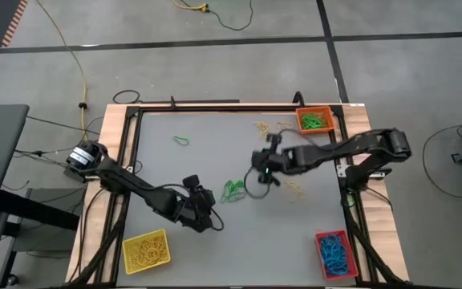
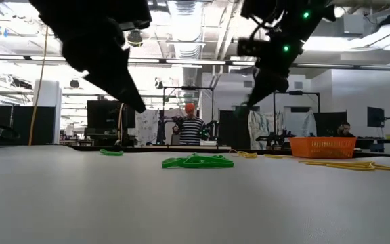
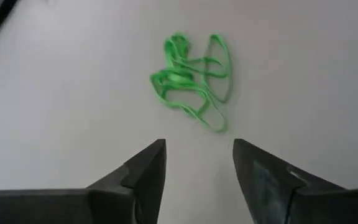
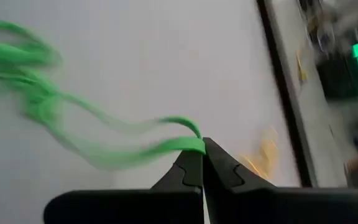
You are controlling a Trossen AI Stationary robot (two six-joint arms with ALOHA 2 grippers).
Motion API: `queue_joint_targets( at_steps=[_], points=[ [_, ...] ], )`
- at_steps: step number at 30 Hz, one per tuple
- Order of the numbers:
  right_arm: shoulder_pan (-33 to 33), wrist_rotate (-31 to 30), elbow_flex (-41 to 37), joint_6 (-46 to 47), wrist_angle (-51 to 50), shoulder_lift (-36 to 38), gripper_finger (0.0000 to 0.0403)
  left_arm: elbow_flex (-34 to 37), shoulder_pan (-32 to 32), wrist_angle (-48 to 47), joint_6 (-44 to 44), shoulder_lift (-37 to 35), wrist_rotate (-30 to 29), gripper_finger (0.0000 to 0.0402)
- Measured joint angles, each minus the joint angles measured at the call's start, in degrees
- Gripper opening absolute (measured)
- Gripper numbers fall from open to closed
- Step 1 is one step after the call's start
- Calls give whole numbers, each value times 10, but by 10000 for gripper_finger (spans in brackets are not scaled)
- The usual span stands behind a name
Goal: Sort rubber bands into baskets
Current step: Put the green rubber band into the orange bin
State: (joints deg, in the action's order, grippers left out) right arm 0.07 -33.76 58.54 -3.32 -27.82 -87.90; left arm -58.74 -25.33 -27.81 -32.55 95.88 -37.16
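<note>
— Foreground, left wrist view: how does the left gripper stand?

— Released, fingers apart, empty. The green rubber bands lie tangled on the table beyond the tips, upper centre of frame, not touching.

— And farther off?

— The right gripper is clenched, tips at a green loop's end; whether it pinches that loop, I cannot tell.

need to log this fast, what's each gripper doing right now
left gripper: open, empty, just short of the green rubber bands.
right gripper: shut on a green rubber band.
</note>
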Motion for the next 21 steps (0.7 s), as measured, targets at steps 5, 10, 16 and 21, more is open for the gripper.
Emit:
queue_joint_targets(
  at_steps=[5,10,16,21],
  points=[
    [-98,1,0,17,-67,43,21,0,-30,-3,-37,0,7,178],
    [-208,10,0,18,-110,81,21,0,-61,-1,-71,0,7,178],
    [-339,40,0,19,-143,101,21,0,-87,9,-99,0,-7,178],
    [-424,41,0,27,-172,92,21,0,-99,9,-117,0,-21,178]
  ],
)
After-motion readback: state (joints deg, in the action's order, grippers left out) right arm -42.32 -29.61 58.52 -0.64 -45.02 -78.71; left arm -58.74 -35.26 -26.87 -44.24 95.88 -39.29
